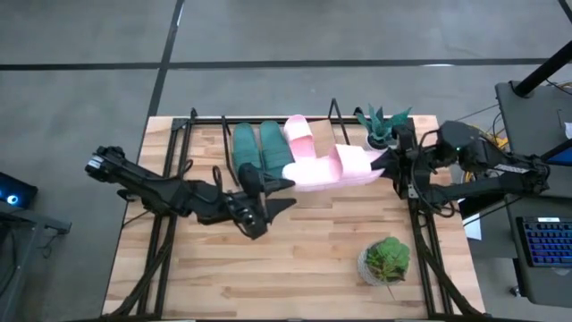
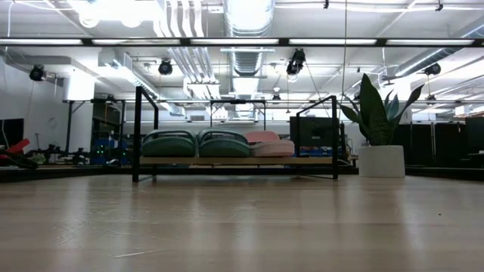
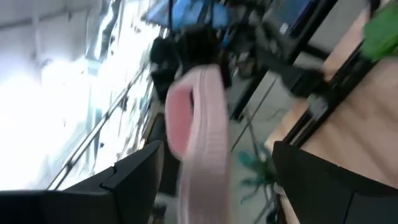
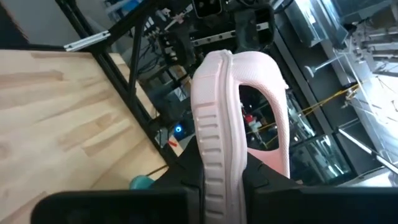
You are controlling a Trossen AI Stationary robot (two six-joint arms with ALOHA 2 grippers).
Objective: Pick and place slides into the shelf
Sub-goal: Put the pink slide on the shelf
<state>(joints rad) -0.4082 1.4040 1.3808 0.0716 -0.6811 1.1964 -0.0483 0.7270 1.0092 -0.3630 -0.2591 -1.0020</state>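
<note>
Table: light wood top, seen from above, both arms reaching in over it.
Shelf: at 12 o'clock on the table; two teal slides side by side on its board, one pink slide just right of them.
Fourth pink slide: lifted in front of the shelf, lying sideways between the two grippers.
Right gripper: at 3 o'clock of that slide, jaws pinching its sole edge.
Left gripper: at 9 o'clock of it, jaws spread wide, slide between them.
Plants: one at 5 o'clock, another at 1 o'clock.
</note>
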